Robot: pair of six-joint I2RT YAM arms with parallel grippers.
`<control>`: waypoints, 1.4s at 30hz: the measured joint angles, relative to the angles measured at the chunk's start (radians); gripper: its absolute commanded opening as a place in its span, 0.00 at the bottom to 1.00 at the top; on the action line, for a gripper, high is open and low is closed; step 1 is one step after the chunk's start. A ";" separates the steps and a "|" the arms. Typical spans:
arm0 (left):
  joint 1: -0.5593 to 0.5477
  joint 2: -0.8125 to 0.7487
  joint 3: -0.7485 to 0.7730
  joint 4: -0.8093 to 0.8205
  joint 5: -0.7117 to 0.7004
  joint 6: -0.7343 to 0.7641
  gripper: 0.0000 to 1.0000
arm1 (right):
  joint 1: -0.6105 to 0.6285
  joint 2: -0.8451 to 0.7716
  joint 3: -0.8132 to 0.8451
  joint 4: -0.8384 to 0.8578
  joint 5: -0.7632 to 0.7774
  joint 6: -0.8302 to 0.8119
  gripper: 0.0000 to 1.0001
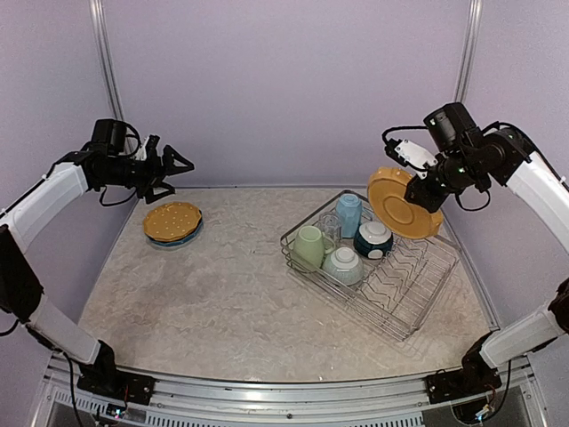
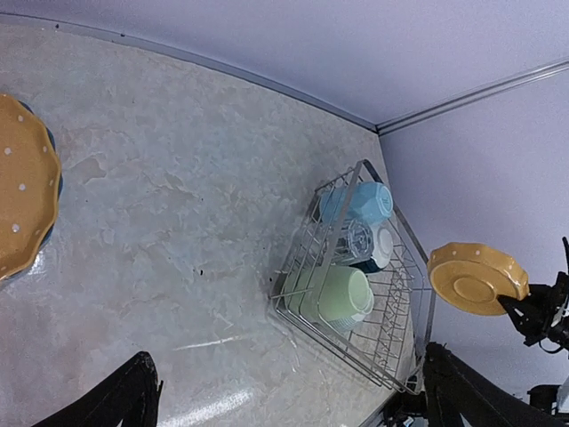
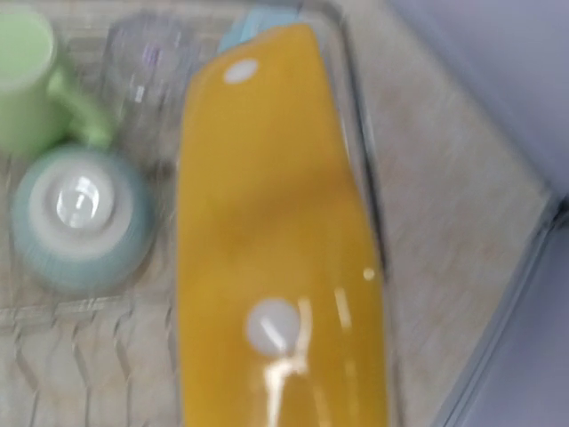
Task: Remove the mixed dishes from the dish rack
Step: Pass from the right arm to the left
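Note:
The silver wire dish rack (image 1: 411,286) stands on the table at the right. It holds a pale green mug (image 1: 309,246), a light blue mug (image 1: 348,213), a clear glass (image 1: 330,229), an upturned teal bowl (image 1: 343,264) and an upturned dark-blue bowl (image 1: 373,238). My right gripper (image 1: 423,189) is shut on the rim of a yellow plate (image 1: 400,205) and holds it on edge above the rack's far side. The plate fills the middle of the right wrist view (image 3: 276,222) and hides the fingers. My left gripper (image 1: 174,169) is open and empty, raised above a speckled yellow plate (image 1: 172,220) stacked on a blue plate (image 1: 180,240).
Purple walls close in the back and both sides. A metal rail (image 1: 284,396) runs along the near edge. The rack's right half (image 1: 418,267) has bare zigzag dividers. The marble tabletop (image 1: 231,294) lies between the plate stack and the rack.

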 measured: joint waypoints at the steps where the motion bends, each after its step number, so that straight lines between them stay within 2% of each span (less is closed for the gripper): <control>1: -0.006 0.011 0.006 -0.003 0.013 0.000 0.98 | 0.013 -0.002 0.000 0.027 0.016 -0.012 0.00; 8: -0.061 0.089 0.056 -0.014 0.145 -0.077 0.94 | 0.157 -0.045 -0.076 0.302 0.130 -0.169 0.00; 11: -0.085 0.103 0.054 0.021 0.222 -0.208 0.95 | 0.197 -0.050 -0.115 0.422 0.149 -0.248 0.00; 15: -0.135 0.101 0.040 0.168 0.306 -0.451 0.99 | 0.230 -0.050 -0.175 0.592 0.140 -0.353 0.00; 21: -0.223 0.092 0.018 0.365 0.329 -0.760 0.98 | 0.269 -0.014 -0.256 0.822 0.119 -0.486 0.00; 27: -0.283 0.090 -0.045 0.520 0.323 -0.989 0.99 | 0.304 0.048 -0.285 0.944 0.090 -0.546 0.00; 34: -0.377 0.101 -0.051 0.586 0.288 -1.090 0.98 | 0.370 0.075 -0.360 1.051 0.104 -0.629 0.00; 42: -0.420 0.150 -0.043 0.561 0.224 -1.121 0.81 | 0.418 0.091 -0.395 1.129 0.128 -0.701 0.00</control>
